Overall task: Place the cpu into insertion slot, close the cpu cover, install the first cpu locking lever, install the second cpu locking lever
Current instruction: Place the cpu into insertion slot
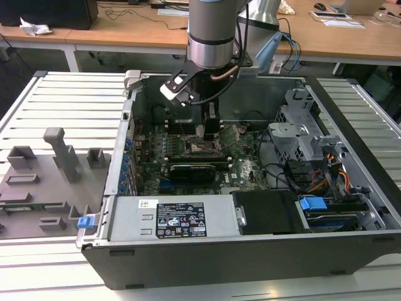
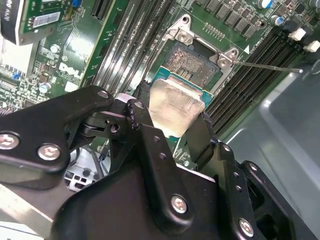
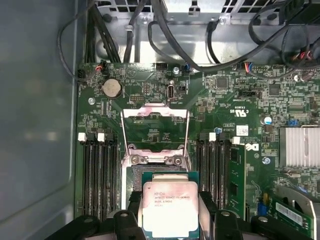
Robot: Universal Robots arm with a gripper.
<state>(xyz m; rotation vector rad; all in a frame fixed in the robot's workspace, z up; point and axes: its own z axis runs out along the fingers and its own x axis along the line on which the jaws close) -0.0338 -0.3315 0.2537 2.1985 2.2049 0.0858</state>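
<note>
My gripper [image 1: 211, 130] is inside the open computer case, shut on the cpu [image 3: 170, 207], a flat square chip with a pale silver top. In both wrist views the black fingers [image 2: 204, 134] clamp two opposite edges of the cpu [image 2: 175, 106]. The chip hangs just over the near part of the insertion slot [image 2: 192, 62], slightly tilted and not seated. The slot's black square [image 3: 131, 181] shows beside the chip. The cpu cover [image 3: 155, 112], a silvery frame, stands flipped open beyond the slot. A thin locking lever [image 2: 270, 67] sticks out free beside the slot.
Long black memory slots [image 3: 100, 175] flank the socket on both sides. A long black card [image 1: 194, 169] lies in front of it in the exterior view. Cables [image 3: 165, 40] run along the case wall. The power supply [image 1: 182, 219], a drive cage [image 1: 301, 132] and a grey fixture tray [image 1: 44, 182] surround the work area.
</note>
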